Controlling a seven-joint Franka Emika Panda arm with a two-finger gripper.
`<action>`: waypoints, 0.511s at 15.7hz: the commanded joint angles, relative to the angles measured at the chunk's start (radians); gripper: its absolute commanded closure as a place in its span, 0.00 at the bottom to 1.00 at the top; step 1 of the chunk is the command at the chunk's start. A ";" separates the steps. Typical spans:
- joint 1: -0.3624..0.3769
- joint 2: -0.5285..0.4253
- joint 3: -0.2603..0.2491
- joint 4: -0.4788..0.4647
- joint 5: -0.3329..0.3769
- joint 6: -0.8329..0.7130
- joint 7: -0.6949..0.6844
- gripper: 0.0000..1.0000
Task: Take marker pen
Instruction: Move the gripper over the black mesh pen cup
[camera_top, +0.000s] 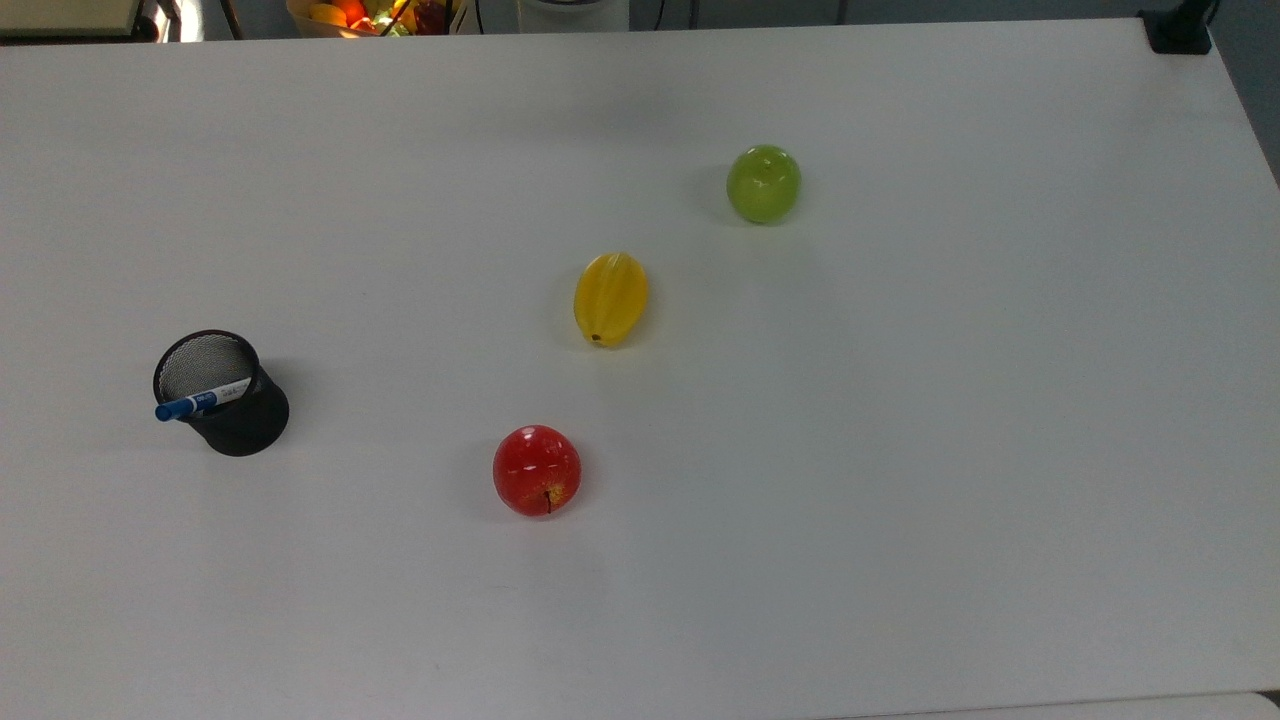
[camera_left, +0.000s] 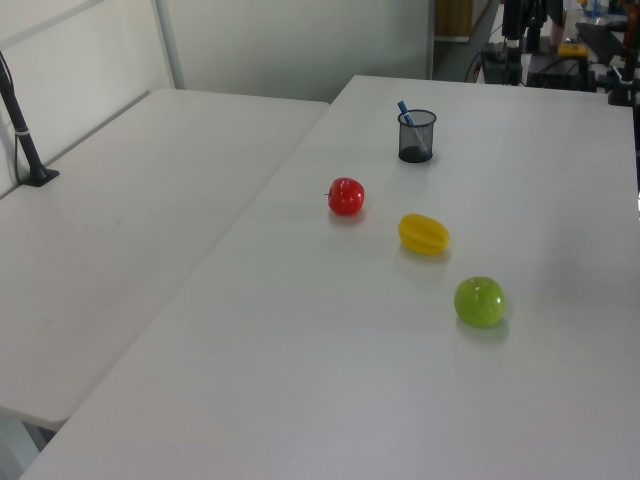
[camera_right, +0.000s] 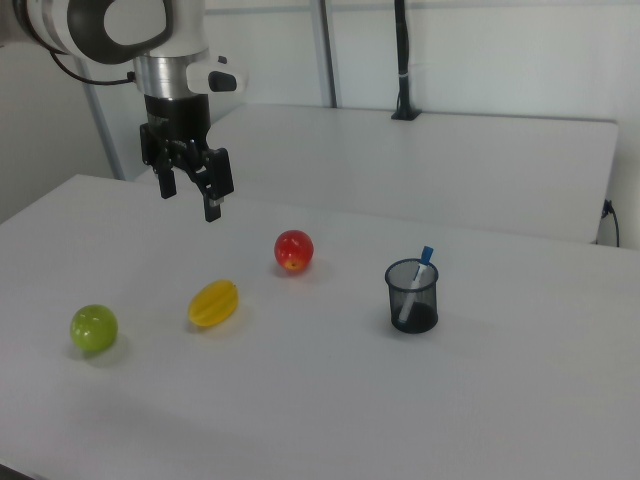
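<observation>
the top view shows the white surface (camera_top: 900, 450) from above with no arm in sight. the marker pen (camera_top: 200, 402) leans inside a black mesh cup (camera_top: 225, 395) near the top view's left edge, its blue cap poking over the rim. a red apple (camera_top: 537, 470), a yellow fruit (camera_top: 611, 298) and a green apple (camera_top: 763, 183) lie well apart in a slanting line across the middle. at the top edge a bowl of fruit (camera_top: 370, 15) peeks in.

the left view looks along the surface (camera_left: 330, 380), with the mesh cup (camera_left: 416, 136) and marker pen (camera_left: 404, 108) at the far end, then the red apple (camera_left: 346, 196), yellow fruit (camera_left: 424, 234) and green apple (camera_left: 480, 302) coming nearer. a second white table (camera_left: 120, 240) adjoins on the left view's left, and equipment clutters the far background.

the right view shows the pincer (camera_right: 190, 192), hanging above the surface (camera_right: 330, 400) at the right view's upper left, fingers spread and grasping nothing. the marker pen (camera_right: 421, 267) stands tilted in the cup (camera_right: 412, 296), well apart from it, past the red apple (camera_right: 294, 250).
</observation>
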 joint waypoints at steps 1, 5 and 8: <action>-0.002 -0.005 -0.001 0.010 0.012 -0.049 -0.020 0.00; -0.023 0.000 -0.007 0.013 0.024 -0.037 -0.023 0.00; -0.055 0.006 -0.008 0.034 0.076 -0.034 -0.045 0.00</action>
